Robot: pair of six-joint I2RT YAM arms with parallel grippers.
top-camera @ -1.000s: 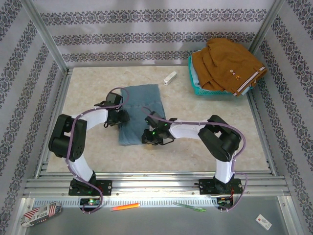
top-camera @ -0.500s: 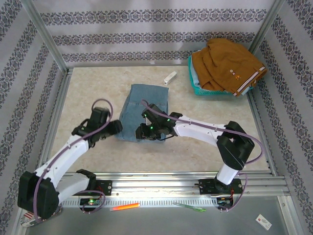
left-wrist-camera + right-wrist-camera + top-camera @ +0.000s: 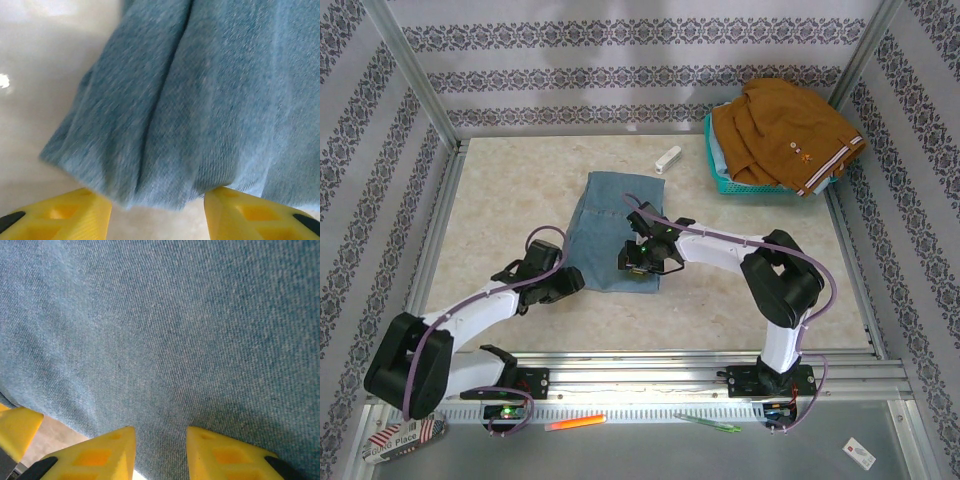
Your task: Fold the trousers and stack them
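Trousers (image 3: 616, 232) on beige table (image 3: 500, 200), patterned walls (image 3: 620, 60)

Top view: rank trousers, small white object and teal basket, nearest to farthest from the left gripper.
1. trousers, right beside the left gripper.
2. small white object, far centre, beyond the trousers.
3. teal basket, far right corner.

Trousers (image 3: 615, 225) on table (image 3: 500, 200) centre — basket (image 3: 717, 172) behind right, left claw (image 3: 572, 282) beside near-left corner.
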